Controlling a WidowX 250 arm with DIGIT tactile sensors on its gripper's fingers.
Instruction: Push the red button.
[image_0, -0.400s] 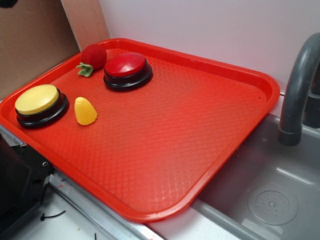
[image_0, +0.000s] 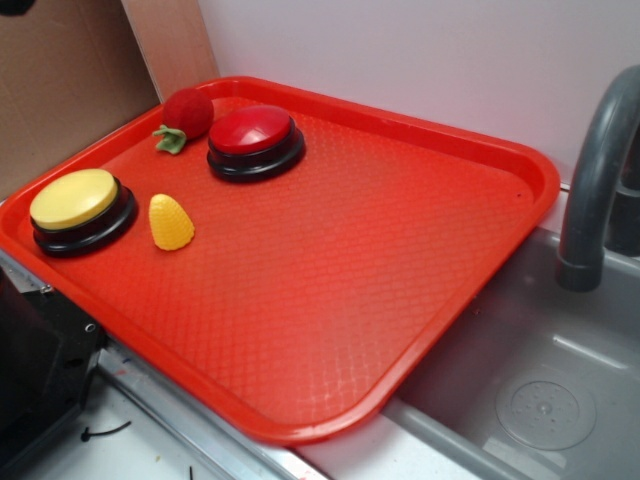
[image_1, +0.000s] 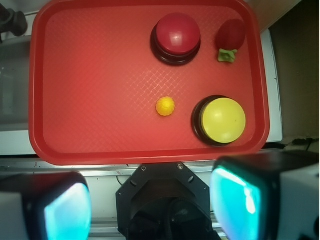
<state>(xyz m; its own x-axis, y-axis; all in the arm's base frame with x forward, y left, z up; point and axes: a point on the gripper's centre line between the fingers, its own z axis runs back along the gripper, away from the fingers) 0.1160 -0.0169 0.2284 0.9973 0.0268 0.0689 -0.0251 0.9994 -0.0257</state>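
The red button (image_0: 253, 131), a glossy red dome on a black base, sits at the far left part of the red tray (image_0: 330, 280). In the wrist view the red button (image_1: 177, 34) is at the top middle. My gripper (image_1: 152, 205) is open and empty, high above the tray's near edge over the robot base, far from the button. Its two pads (image_1: 65, 212) glow teal at the bottom of the wrist view. The gripper does not show in the exterior view.
A yellow-domed button (image_0: 80, 203) sits at the tray's left edge, a small yellow corn toy (image_0: 170, 222) beside it. A fuzzy red strawberry toy (image_0: 185, 117) lies next to the red button. A grey sink (image_0: 540, 390) and faucet (image_0: 600, 170) are at the right.
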